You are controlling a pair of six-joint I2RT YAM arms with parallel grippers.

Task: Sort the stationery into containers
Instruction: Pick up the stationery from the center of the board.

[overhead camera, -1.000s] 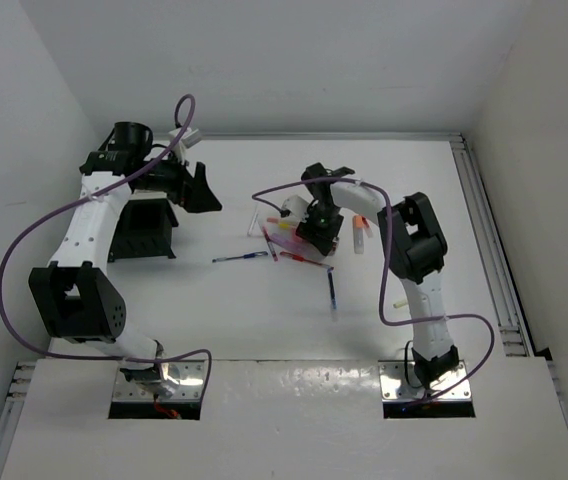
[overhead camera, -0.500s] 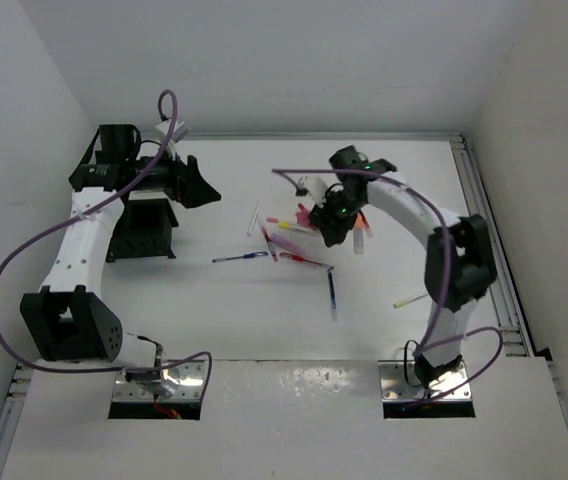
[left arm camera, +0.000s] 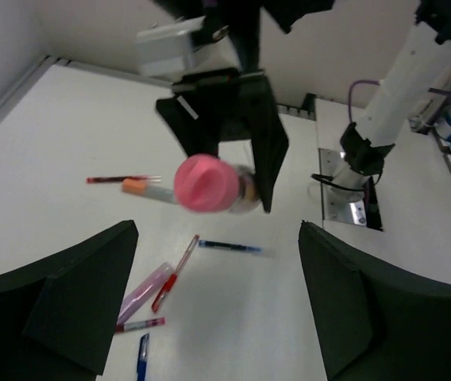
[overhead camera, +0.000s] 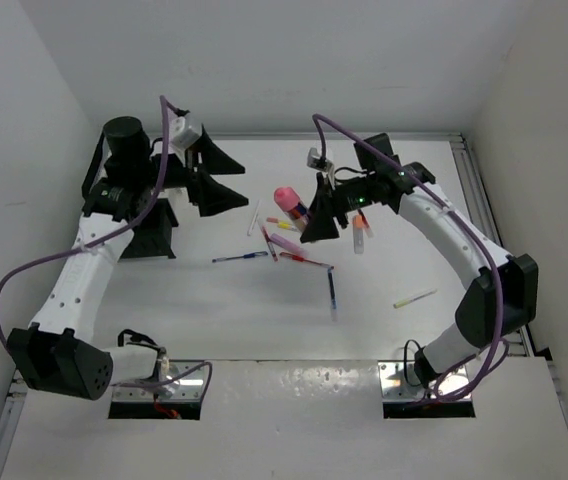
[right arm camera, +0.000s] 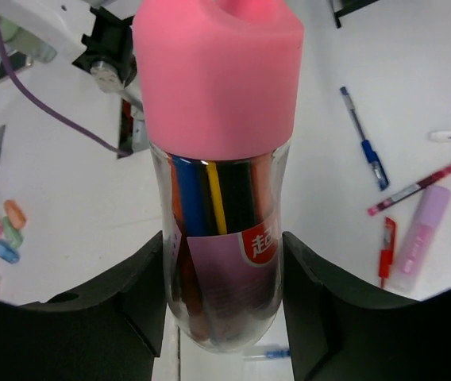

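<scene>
Tube (right arm camera: 224, 262) of coloured pens, clear with a pink cap (right arm camera: 217, 79), hangs above the table. Its long axis runs from the right gripper (overhead camera: 316, 218) toward the left gripper (overhead camera: 230, 178), cap leading. The right gripper clamps the tube's lower half between both fingers, its arm stretched in a high arc. The left gripper faces the cap end-on, jaws wide with nothing between them. Loose pens, among them a blue pen (overhead camera: 240, 258), lie on the white table (overhead camera: 214, 320). The black organizer (overhead camera: 149, 235) sits under the left arm, with white walls around.
</scene>
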